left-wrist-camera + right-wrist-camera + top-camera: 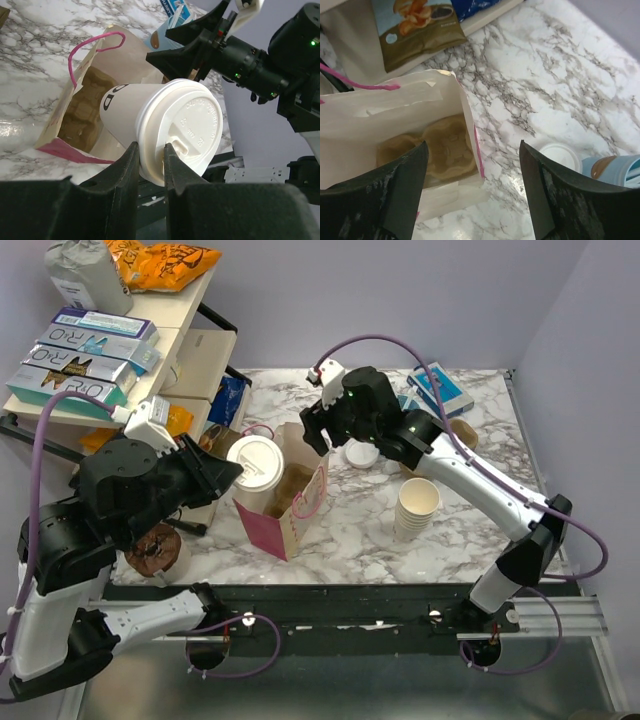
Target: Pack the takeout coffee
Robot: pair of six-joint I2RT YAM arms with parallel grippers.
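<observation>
The takeout coffee (252, 462) tilts, lid up, base toward the bag (262, 525).

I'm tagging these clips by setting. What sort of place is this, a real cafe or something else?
Probably a robot lab staged as a cafe counter: a robot arm reaches over a marble-patterned table holding a paper bag, a stack of paper cups and a takeout coffee.
</observation>
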